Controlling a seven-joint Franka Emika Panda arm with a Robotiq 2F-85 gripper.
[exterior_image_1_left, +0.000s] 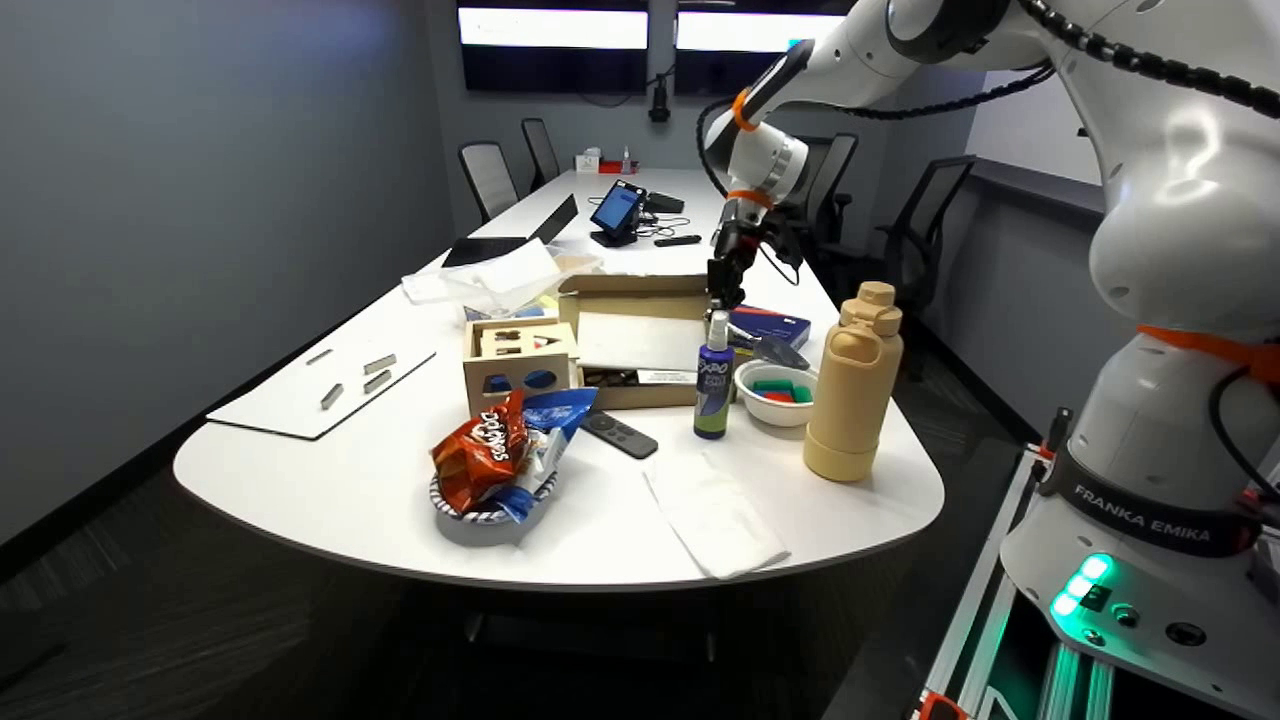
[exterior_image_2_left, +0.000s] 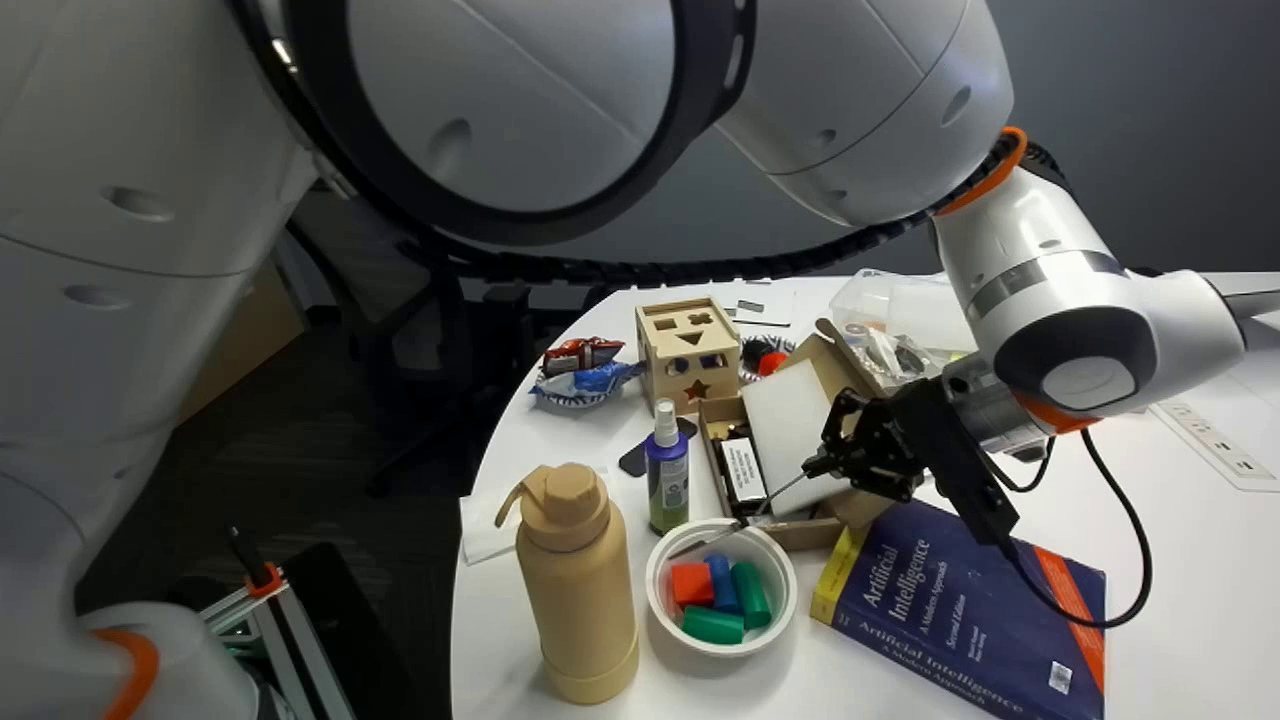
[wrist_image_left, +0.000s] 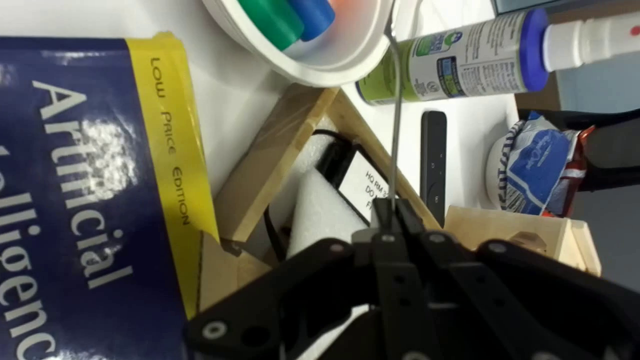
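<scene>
Table: white, below the pincer.
Pincer: clenched on one end of the spatula.
Spatula: tilted, extending from the pincer to the bowl; contact unclear.
Bowl: ahead of the pincer, lower, holding coloured blocks.
Box: beneath it, foam inside.
Book: low, to its side.

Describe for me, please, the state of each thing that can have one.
Gripper: shut on the spatula
Spatula: held, far end above the bowl
Bowl: upright, holding coloured blocks
Cardboard box: open
Book: closed, cover up
Spray bottle: upright
Tan bottle: upright, capped
Laptop: open
Tablet: lit
Wall screens: on
Snack bags: sealed or opened, cannot tell
</scene>
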